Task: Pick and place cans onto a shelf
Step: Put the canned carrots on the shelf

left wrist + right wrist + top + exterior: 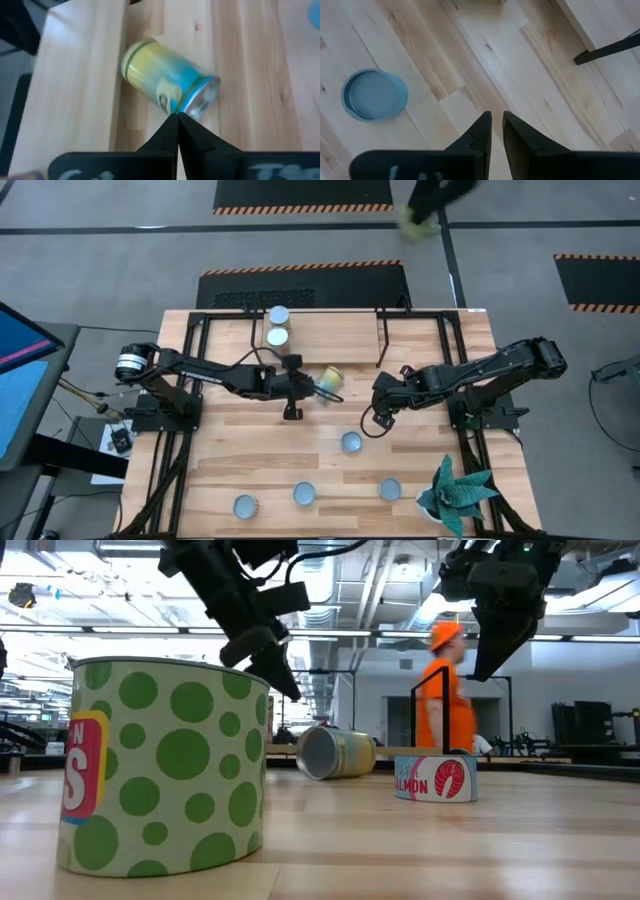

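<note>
1. Beyond the wooden surface [250, 460] lies grey floor with hazard-striped mats, and in the low view a person in an orange vest and cap [445, 690] stands in the room behind.
2. The shelf [330, 330] sits at the far edge of the surface, and two upright cans [278, 326] stand on its left part, one just behind the other.
3. My left gripper [305, 387] is closed with nothing between its fingers; in the left wrist view the fingertips [178, 122] meet in a point.
4. Just beyond those tips lies a tipped yellow can [167, 87] with a blue band, on its side on the surface in front of the shelf, silvery end toward my gripper. Whether the tips touch it, I cannot tell.
5. My right gripper [379, 418] hangs above bare wood near the middle of the surface, its fingers [480, 132] parted by a narrow gap and holding nothing.
6. An upright can [351, 443] stands near that gripper, on the near side of it.
7. Three more upright cans [305, 494] stand in a loose row along the near edge, well apart from both grippers.
8. A green spiky plant [455, 490] sits at the near right corner.
</note>
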`<state>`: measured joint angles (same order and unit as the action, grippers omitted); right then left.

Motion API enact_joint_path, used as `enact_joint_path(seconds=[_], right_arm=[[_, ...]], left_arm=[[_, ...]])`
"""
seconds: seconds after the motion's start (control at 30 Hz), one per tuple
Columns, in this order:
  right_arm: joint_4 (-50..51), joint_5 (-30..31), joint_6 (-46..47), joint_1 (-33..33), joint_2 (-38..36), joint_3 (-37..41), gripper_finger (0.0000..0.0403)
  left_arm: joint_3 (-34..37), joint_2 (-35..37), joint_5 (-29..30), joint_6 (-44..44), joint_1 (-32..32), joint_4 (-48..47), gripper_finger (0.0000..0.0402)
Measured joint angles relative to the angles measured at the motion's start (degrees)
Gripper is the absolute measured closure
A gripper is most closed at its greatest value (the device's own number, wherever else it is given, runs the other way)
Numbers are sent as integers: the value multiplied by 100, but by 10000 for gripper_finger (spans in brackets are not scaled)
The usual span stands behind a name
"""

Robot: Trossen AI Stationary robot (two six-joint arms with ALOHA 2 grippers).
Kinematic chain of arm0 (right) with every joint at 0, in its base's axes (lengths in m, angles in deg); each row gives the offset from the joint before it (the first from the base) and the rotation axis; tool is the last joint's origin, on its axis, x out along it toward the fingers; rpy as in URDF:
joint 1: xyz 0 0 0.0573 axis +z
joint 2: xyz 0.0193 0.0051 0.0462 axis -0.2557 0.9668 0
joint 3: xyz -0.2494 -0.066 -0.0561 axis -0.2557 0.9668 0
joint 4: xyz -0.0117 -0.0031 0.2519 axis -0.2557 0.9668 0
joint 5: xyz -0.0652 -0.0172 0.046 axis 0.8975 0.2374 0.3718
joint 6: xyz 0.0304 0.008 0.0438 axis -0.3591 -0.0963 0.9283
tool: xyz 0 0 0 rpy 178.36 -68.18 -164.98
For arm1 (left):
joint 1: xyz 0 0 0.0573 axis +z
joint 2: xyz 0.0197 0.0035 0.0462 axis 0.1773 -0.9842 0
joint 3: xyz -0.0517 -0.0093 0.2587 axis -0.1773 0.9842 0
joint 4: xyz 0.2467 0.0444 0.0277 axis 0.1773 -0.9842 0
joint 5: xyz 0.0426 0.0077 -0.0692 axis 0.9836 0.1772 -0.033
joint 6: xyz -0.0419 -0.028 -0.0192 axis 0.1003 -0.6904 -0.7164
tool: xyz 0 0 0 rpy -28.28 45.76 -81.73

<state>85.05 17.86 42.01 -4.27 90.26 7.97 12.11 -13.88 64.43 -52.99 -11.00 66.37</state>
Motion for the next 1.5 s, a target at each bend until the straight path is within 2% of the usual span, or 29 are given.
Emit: enact_joint_path(seconds=[0.17, 0.43, 0.6, 0.73, 0.9, 1.07, 1.2, 1.33, 1.5], right_arm=[[-27, 189, 496, 1, 3, 7, 333], [-434, -267, 893, 540, 615, 414, 342], [-1430, -100, 629, 596, 1181, 409, 353], [-1690, -137, 462, 462, 1575, 414, 363], [-1643, -131, 434, 257, 1700, 417, 374], [-1578, -155, 418, 140, 1645, 415, 379], [-1415, -151, 439, 92, 1639, 417, 378], [-1264, -219, 443, 85, 1639, 420, 375], [-1220, -224, 439, 34, 1639, 420, 377]], left_arm=[[0, -59, -97, 565, 10, 29, 389], [1, -57, -2, 302, 40, 105, 331], [1, -56, -151, 456, 41, 254, 310], [1, -55, -385, 775, 54, 258, 306], [-1, -264, -778, 1145, 128, 431, 305], [-70, -694, -715, 1221, 123, 750, 305], [-169, -922, -913, 1194, 74, 1059, 305], [-186, -983, -1147, 1074, 39, 1303, 305], [-187, -1064, -1040, 1145, -8, 1409, 305]])
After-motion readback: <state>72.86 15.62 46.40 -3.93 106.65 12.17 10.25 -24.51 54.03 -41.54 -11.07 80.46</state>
